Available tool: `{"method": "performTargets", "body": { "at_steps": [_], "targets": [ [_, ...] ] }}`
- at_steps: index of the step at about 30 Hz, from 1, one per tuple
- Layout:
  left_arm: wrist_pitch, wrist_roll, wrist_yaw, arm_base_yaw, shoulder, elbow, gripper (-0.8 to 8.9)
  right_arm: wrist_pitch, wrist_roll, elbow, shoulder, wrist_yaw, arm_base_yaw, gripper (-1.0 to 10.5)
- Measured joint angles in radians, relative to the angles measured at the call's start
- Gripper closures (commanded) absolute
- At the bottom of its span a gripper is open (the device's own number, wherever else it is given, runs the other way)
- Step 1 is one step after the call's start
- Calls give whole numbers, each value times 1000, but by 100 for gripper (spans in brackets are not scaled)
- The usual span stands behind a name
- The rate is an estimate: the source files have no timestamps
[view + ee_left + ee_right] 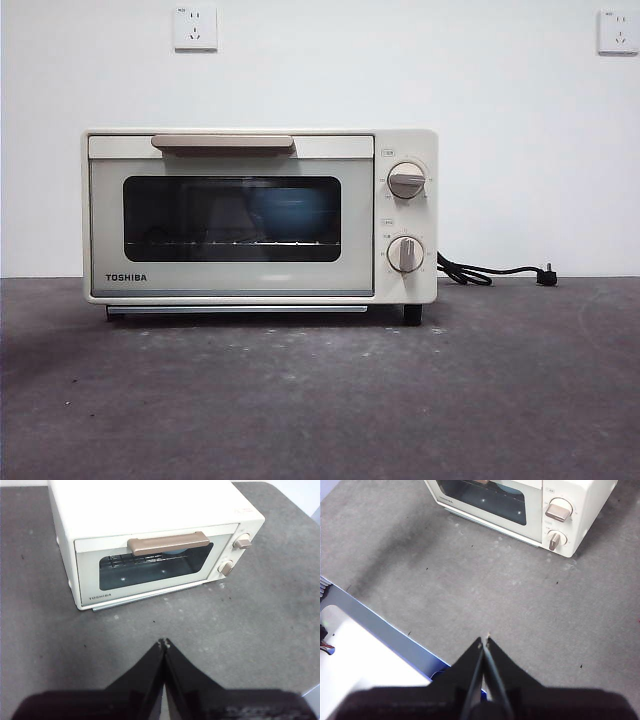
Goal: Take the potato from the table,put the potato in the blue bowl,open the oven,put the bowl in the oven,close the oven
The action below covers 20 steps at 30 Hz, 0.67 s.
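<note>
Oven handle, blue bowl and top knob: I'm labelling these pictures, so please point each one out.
Oven handle (pixel 222 143): front view, middle of the tan bar.
Blue bowl (pixel 292 212): front view, its side behind the door glass.
Top knob (pixel 406 180): front view, knob face.

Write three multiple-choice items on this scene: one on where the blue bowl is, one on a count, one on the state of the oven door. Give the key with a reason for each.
1. Where is the blue bowl?
A. On the table in front of the oven
B. Inside the oven, behind the glass
C. On top of the oven

2. How many round knobs does the oven have?
A. One
B. Two
C. Four

3. The oven door is:
A. Shut
B. Hanging fully open
C. Taken off

Key: B, blue shows through the dark window on the rack; B, two knobs sit one above the other beside the door; A, the door lies flush with its handle at the top.
</note>
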Motion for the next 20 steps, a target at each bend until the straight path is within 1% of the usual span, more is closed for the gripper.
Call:
{"method": "performTargets", "body": {
  "at_steps": [1, 3, 5, 7, 10, 12, 14, 16, 20],
  "targets": [
    [13, 13, -3, 0, 0, 0, 818, 0, 0, 0, 0, 0, 0, 946],
    [91, 53, -14, 0, -15, -5, 818, 0, 0, 0, -2, 0, 0, 946],
    [232, 102, -21, 7, -51, -41, 818, 0, 0, 0, -3, 0, 0, 946],
    [377, 135, -22, 23, -118, -113, 818, 0, 0, 0, -4, 0, 0, 946],
    [615, 160, -37, 47, -237, -264, 818, 0, 0, 0, -6, 0, 0, 946],
    [773, 170, -73, 60, -319, -373, 818, 0, 0, 0, -7, 0, 0, 946],
    [880, 174, -124, 69, -369, -479, 818, 0, 0, 0, -8, 0, 0, 946],
    [915, 174, -159, 72, -414, -587, 818, 0, 0, 0, -11, 0, 0, 946],
    [916, 174, -183, 73, -512, -780, 818, 0, 0, 0, -17, 0, 0, 946]
  ]
}}
